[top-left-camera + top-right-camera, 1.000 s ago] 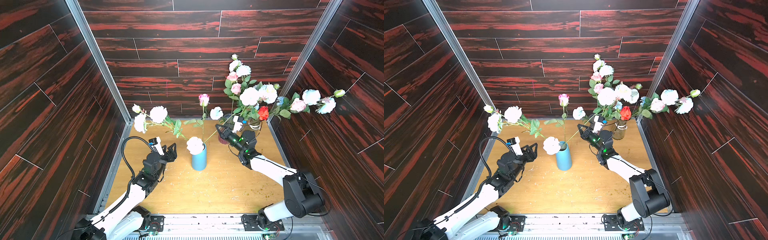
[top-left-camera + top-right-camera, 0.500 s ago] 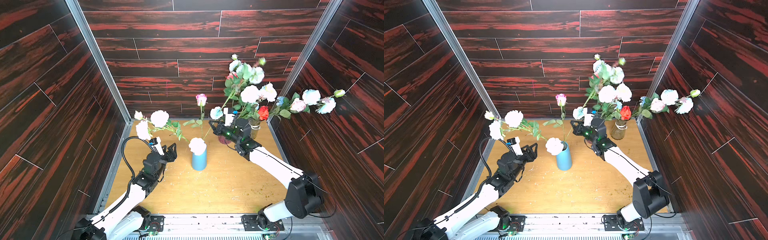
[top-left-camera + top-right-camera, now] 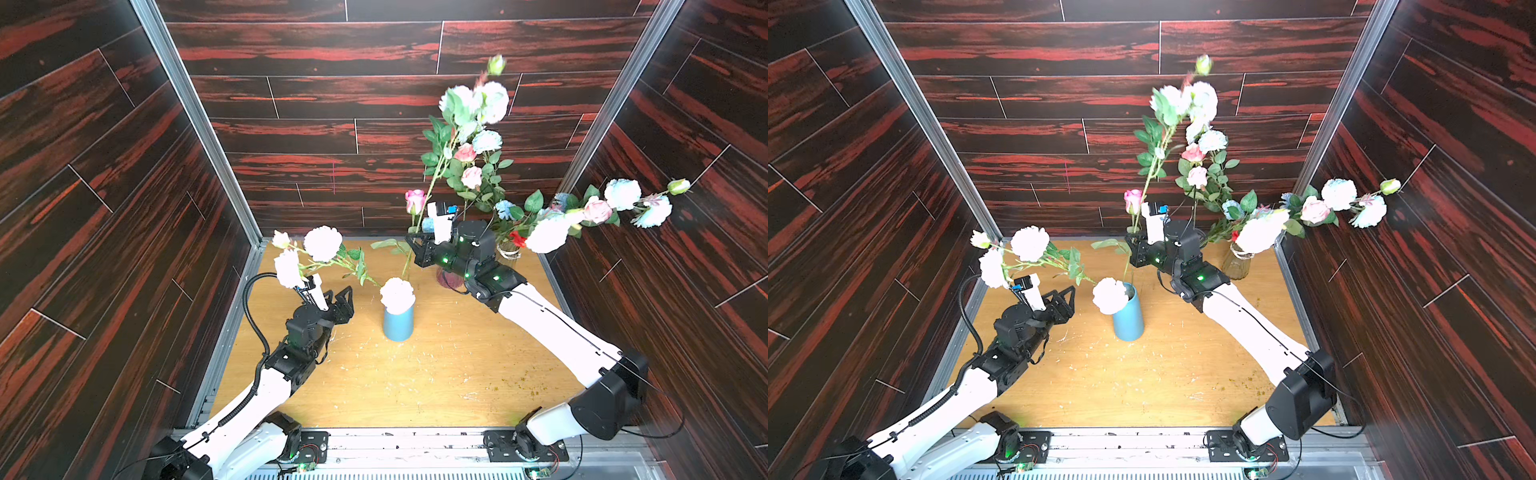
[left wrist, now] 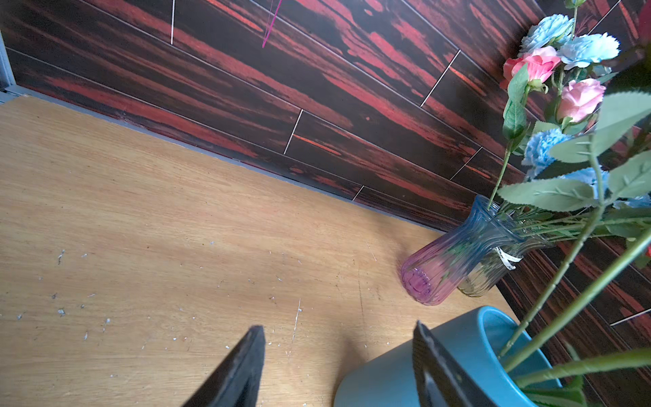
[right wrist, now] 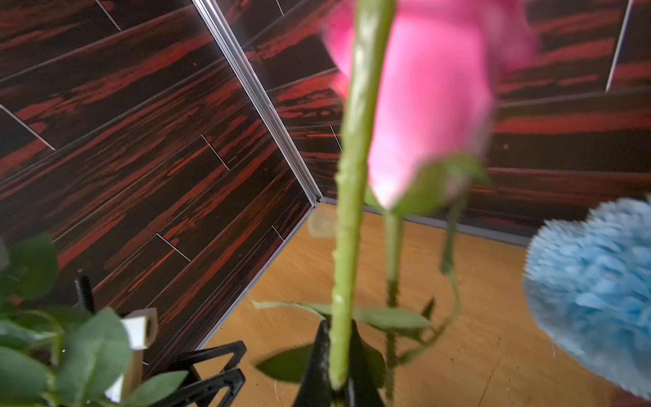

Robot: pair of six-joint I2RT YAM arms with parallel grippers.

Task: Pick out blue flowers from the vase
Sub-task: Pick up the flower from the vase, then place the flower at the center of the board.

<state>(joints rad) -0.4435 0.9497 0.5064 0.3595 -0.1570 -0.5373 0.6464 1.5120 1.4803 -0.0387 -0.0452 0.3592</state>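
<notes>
My right gripper (image 3: pixel 415 246) (image 5: pixel 338 329) is shut on the lower end of a long green stem (image 5: pixel 347 229). The stem rises to blue flowers (image 3: pixel 492 102) (image 3: pixel 1202 99) high against the back wall, clear of any vase. More blue flowers (image 3: pixel 486 141) (image 4: pixel 588 47) stay in the bunch at the back right. Its stems sit in a purple-blue glass vase (image 4: pixel 454 260) (image 3: pixel 446 279), mostly hidden behind my right wrist in both top views. My left gripper (image 3: pixel 338 297) (image 4: pixel 338 338) hangs open and holds nothing.
A blue ceramic vase (image 3: pixel 398 323) (image 3: pixel 1128 318) stands mid-table beside my left gripper, holding white flowers and a pink rose (image 3: pixel 415 200). A clear glass vase (image 3: pixel 509 251) stands by the right wall. A flowered branch (image 3: pixel 622 194) leans toward that wall.
My right gripper has lifted the blue-flower stem and carried it left, away from the glass vases; its blooms now stand higher. The left arm has not moved.
</notes>
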